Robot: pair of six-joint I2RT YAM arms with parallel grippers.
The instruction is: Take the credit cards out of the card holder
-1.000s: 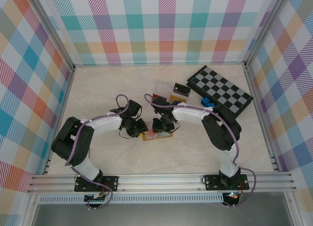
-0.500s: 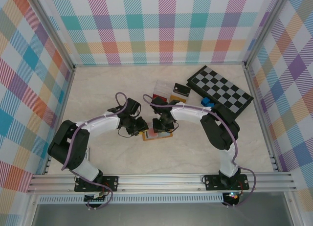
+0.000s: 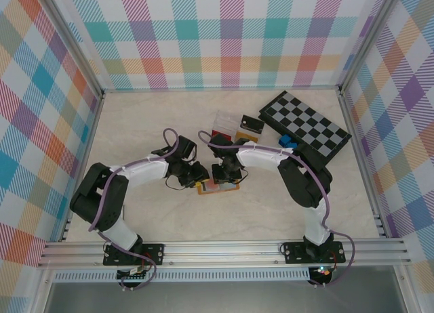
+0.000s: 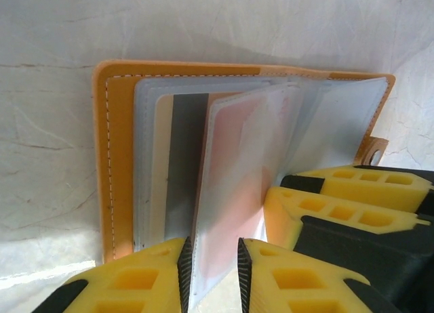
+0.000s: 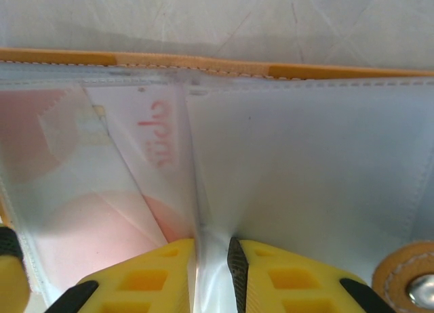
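The left gripper (image 4: 211, 262) is open at a clear pocket leaf (image 4: 237, 171) of the open tan-orange leather card holder (image 4: 119, 164). The right gripper (image 5: 213, 251) pinches a neighbouring leaf between its jaws.

Right pincer (image 5: 213, 260) pinching a clear sleeve (image 5: 211, 215), orange card holder (image 5: 203, 64) open, clasp tab (image 5: 408, 286) bottom-right

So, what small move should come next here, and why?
Probably tighten the left gripper on the sleeved pinkish card standing between its fingers and draw it out gently; the right gripper straddles a clear sleeve and could steady the card holder.
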